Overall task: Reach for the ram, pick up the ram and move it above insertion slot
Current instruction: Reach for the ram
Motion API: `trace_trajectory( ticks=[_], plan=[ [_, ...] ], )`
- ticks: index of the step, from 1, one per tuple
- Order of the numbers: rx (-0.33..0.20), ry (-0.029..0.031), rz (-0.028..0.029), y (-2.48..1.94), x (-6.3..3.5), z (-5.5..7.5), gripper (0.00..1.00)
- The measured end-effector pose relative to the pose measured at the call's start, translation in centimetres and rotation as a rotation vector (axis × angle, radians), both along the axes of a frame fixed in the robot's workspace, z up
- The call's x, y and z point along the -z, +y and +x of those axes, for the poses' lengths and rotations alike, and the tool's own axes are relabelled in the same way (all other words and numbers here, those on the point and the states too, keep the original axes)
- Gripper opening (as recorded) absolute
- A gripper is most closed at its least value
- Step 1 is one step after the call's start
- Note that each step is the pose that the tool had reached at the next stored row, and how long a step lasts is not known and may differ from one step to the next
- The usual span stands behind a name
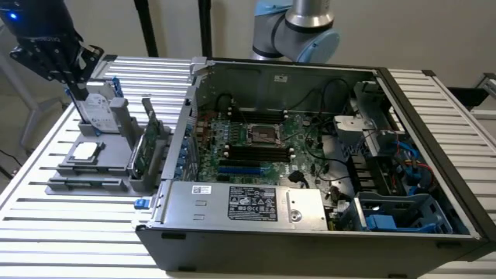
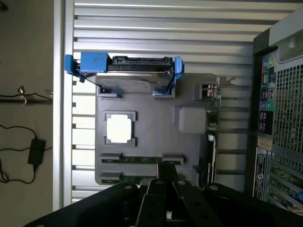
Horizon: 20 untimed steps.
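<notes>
The ram [image 2: 139, 160] is a thin green stick lying edge-up between grey clips in the grey holder tray [image 2: 151, 137]. A second such stick [image 2: 125, 178] lies beside it, partly hidden by the gripper. My gripper [image 2: 167, 171] hangs above the tray, its fingers drawn together into one tip, shut on nothing, over the end of the ram. In the exterior view the gripper [image 1: 78, 90] is at the upper left, close to the upright hard drive [image 1: 99, 107]. The black memory slots [image 1: 256, 152] lie on the motherboard inside the open computer case [image 1: 232, 203].
On the tray stand a silver hard drive in a blue frame [image 2: 123, 78], a processor chip [image 2: 118, 128] and a taller green expansion card [image 1: 147, 142]. The tray rests on a slatted metal table [image 1: 69, 232]. The robot arm's base [image 1: 298, 29] rises behind the case.
</notes>
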<state>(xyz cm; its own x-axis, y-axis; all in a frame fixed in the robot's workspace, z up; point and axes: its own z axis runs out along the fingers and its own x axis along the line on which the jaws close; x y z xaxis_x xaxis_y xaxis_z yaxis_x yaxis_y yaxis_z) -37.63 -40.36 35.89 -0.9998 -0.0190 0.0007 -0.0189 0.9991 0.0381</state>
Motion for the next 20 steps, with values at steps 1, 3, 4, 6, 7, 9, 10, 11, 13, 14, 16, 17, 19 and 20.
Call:
trace_trajectory(
  ticks=[1, 3, 4, 6, 7, 9, 10, 11, 13, 14, 16, 17, 19, 20],
  plan=[
    [0.000, 0.0000, 0.0000, -0.37, 0.01, -0.1, 0.11],
    [0.000, -0.0003, 0.0002, -1.26, 0.03, -0.2, 0.11],
    [0.000, -0.0002, 0.0001, -1.71, 0.03, -0.2, 0.11],
    [0.000, -0.0002, 0.0001, -2.61, 0.09, -0.3, 0.11],
    [0.000, -0.0003, 0.0002, -3.06, 0.14, -0.3, 0.11],
    [0.000, 0.0002, 0.0001, -4.00, 0.27, -0.3, 0.11],
    [0.000, 0.0005, 0.0002, -4.43, 0.35, -0.3, 0.11],
    [0.000, 0.0012, 0.0002, -4.85, 0.43, -0.3, 0.11],
    [0.000, 0.0026, 0.0002, -5.65, 0.60, -0.3, 0.11],
    [-0.001, 0.0029, 0.0002, -5.96, 0.67, -0.3, 0.11],
    [-0.001, 0.0029, 0.0003, -6.22, 0.76, -0.3, 0.11],
    [-0.003, 0.0031, 0.0002, -6.21, 0.77, -0.4, 0.11],
    [-0.023, 0.0028, 0.0002, -6.22, 0.84, -0.5, 0.11],
    [-0.041, 0.0029, 0.0001, -6.22, 0.87, -0.5, 0.11]
  ],
)
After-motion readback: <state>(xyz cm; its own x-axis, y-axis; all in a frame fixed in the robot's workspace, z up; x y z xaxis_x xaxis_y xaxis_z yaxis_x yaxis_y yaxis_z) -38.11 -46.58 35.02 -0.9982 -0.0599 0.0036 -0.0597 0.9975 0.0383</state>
